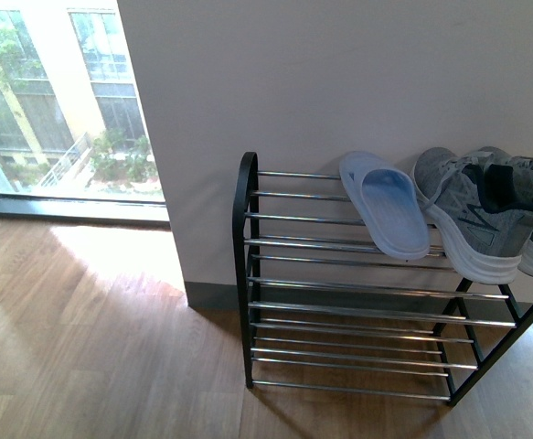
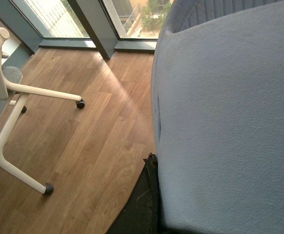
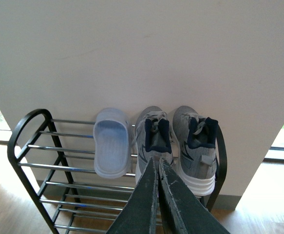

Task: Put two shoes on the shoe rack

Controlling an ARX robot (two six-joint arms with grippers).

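2 fingers of our right gripper [image 3: 157, 168] pressed together, nothing between, tips hovering before heel of left grey sneaker [image 3: 153, 141]. Second grey sneaker [image 3: 196, 146] just beside it, both on top tier of shoe rack [image 3: 29, 146], toes to wall [image 3: 142, 48]. Pale blue slipper [image 3: 111, 144] alongside on same tier. Our left gripper: state unclear, pale blue slipper [image 2: 229, 122] fills its wrist view, wood floor [image 2: 83, 136] below.
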